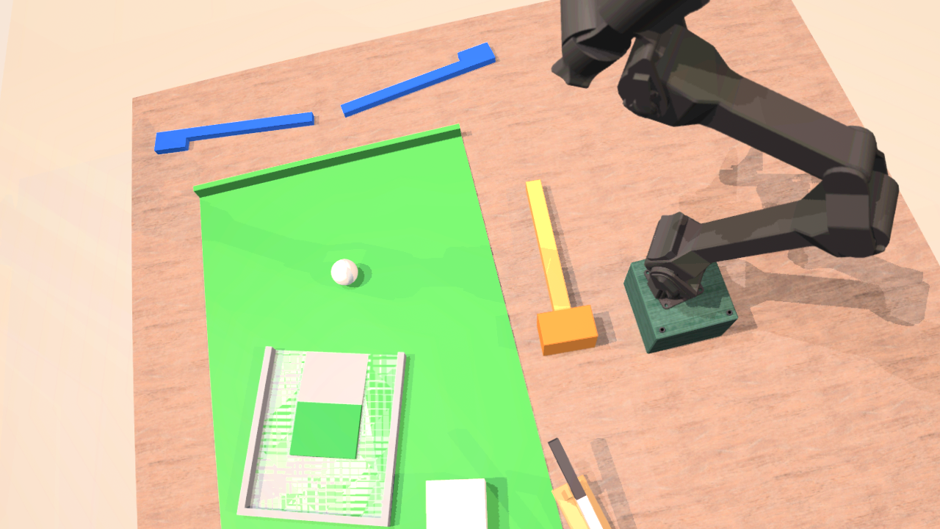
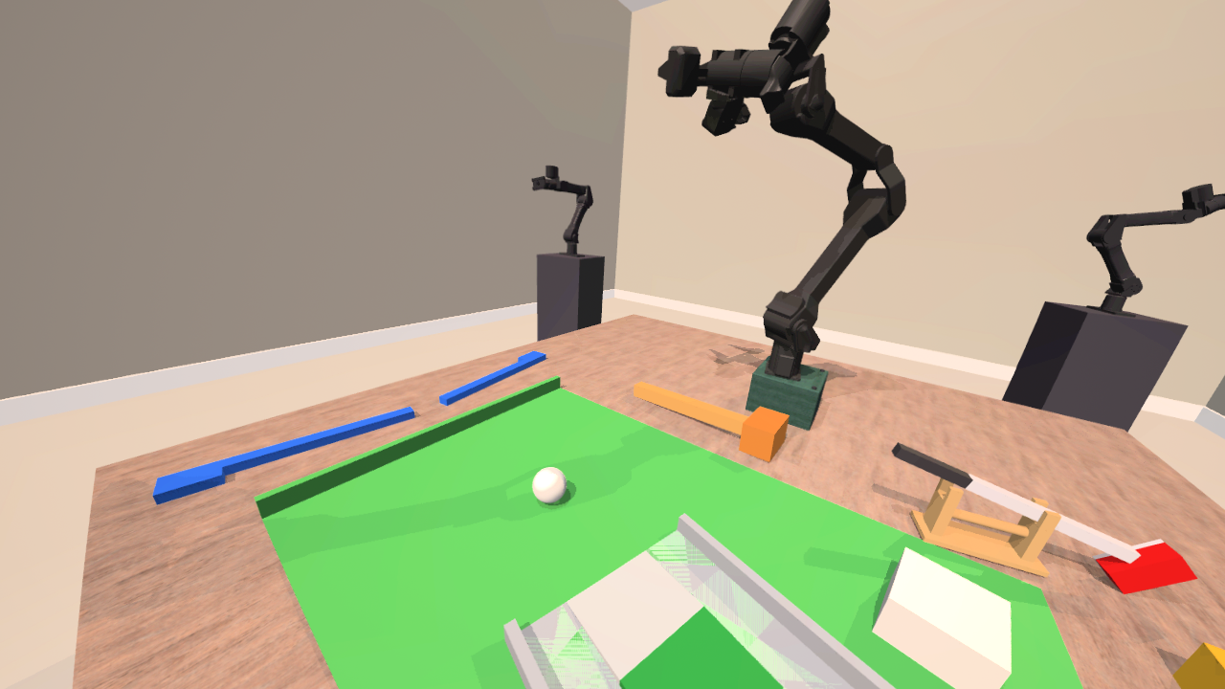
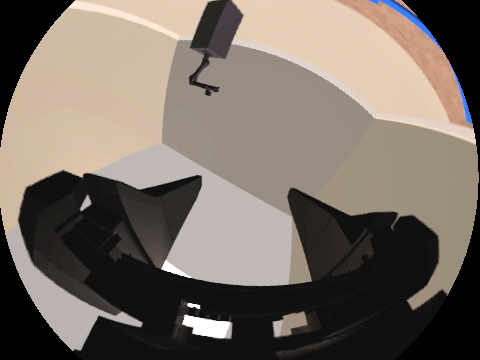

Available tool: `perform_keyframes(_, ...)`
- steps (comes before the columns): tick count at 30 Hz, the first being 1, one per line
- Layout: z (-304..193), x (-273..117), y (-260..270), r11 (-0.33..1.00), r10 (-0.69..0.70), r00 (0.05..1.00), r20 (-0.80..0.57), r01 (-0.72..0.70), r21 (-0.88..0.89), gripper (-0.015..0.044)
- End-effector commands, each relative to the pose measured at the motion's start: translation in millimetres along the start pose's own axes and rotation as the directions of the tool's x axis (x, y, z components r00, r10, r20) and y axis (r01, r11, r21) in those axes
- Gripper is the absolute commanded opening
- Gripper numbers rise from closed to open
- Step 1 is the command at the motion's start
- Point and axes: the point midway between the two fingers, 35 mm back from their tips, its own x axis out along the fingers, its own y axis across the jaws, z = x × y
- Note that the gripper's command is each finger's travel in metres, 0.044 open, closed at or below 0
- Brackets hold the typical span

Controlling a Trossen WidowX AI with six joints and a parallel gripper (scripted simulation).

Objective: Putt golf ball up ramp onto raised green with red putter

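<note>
Seen from the exterior view, 2 blue sticks (image 2: pixel 282 447) lie near the far left edge of the table. The golf ball (image 2: pixel 548 484) sits mid-table on the green mat (image 2: pixel 445 548). The gripper (image 2: pixel 685 73) hangs high up, fingers wide apart, holding nothing. The red putter (image 2: pixel 1146 566) leans on a wooden stand (image 2: pixel 985 522) near the right edge

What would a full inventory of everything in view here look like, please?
Golf ball: one, white, mid green mat.
Red putter: one, propped on wooden stand, right of mat.
Ramp with raised green: one, grey-railed, near end of mat.
White wedge: one, mat's near right corner.
Orange mallet: one, between mat and arm base.
Blue bars: two, beyond mat.
Background arms on pedestals: two, dark.
Pincer: one, black, open, raised high.
</note>
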Motion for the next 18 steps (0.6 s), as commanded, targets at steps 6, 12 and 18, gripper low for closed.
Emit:
perform_keyframes(6,3.9,-19.2,-70.4,0.869,-0.251,0.968,-0.022,0.215,-0.445,0.0440)
perform_keyframes(12,16.9,-67.9,-151.6,0.424,-0.550,0.835,-0.009,0.270,-0.864,0.0440)
perform_keyframes(18,32.6,-118.1,-200.2,0.050,-0.731,0.682,0.032,0.101,-0.994,0.0440)
